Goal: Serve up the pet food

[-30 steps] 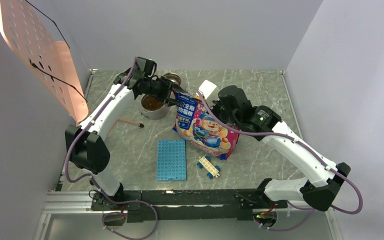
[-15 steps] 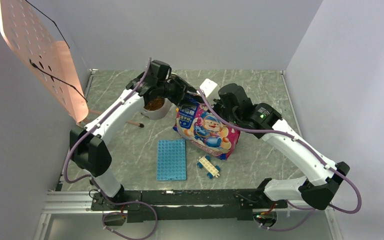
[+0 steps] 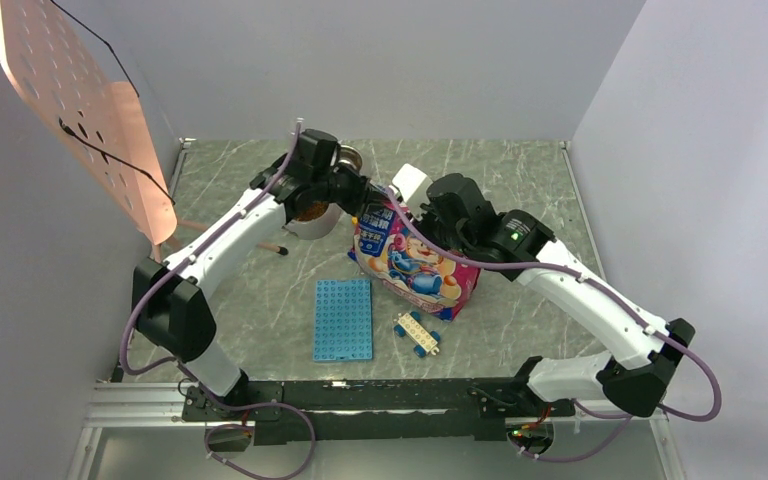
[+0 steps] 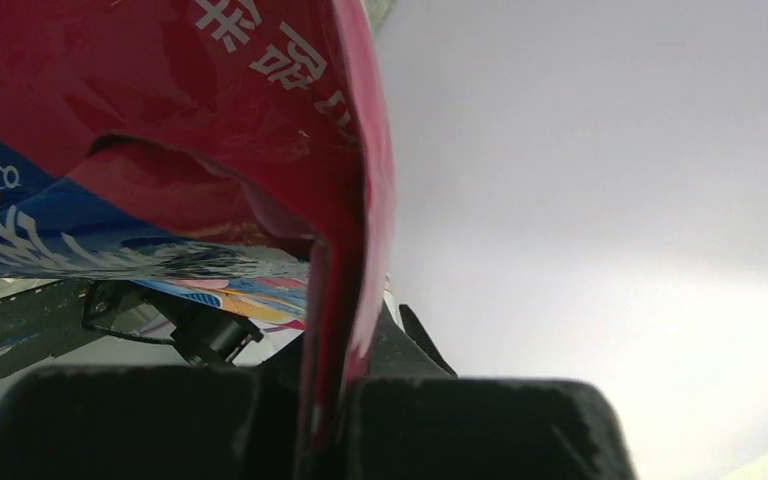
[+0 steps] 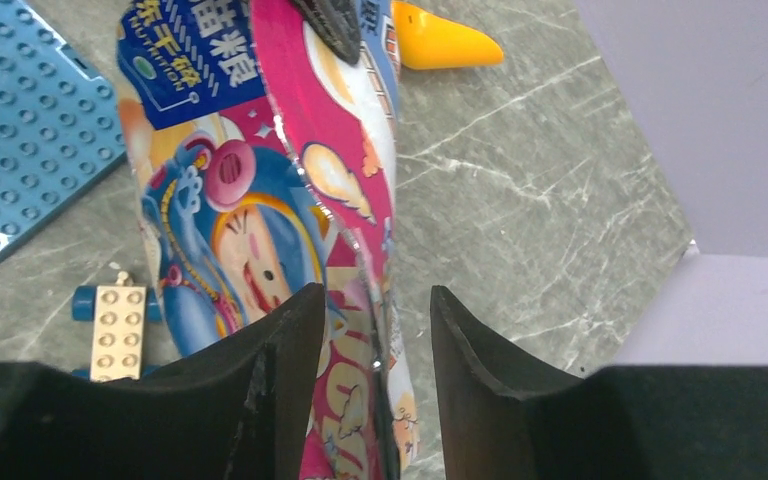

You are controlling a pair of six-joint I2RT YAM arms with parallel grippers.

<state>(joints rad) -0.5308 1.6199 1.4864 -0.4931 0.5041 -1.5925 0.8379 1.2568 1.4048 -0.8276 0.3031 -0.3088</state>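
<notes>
The glossy pink, white and blue pet food bag (image 3: pixel 412 262) stands mid-table. My left gripper (image 3: pixel 364 200) is shut on the bag's red top edge (image 4: pixel 345 230); the edge runs down between its fingers (image 4: pixel 480 430). My right gripper (image 5: pixel 375 293) is open at the bag's other top corner (image 3: pixel 423 216). Its jaws stand apart on either side of the bag's side seam (image 5: pixel 365 240). Brown kibble (image 3: pixel 309 210) fills a bowl (image 3: pixel 295 228) behind the left arm, partly hidden by it. A yellow scoop (image 5: pixel 442 42) lies beyond the bag.
A blue stud plate (image 3: pixel 343 318) and a blue and cream brick piece (image 3: pixel 418 333) lie in front of the bag. There is a brown stick (image 3: pixel 263 243) left of the bowl and a steel bowl (image 3: pixel 346 157) behind. A copper perforated panel (image 3: pixel 80 110) leans at far left.
My left gripper swung from above the bowl to the bag's top left edge and shut on it. My right gripper opened off the bag's edge.
</notes>
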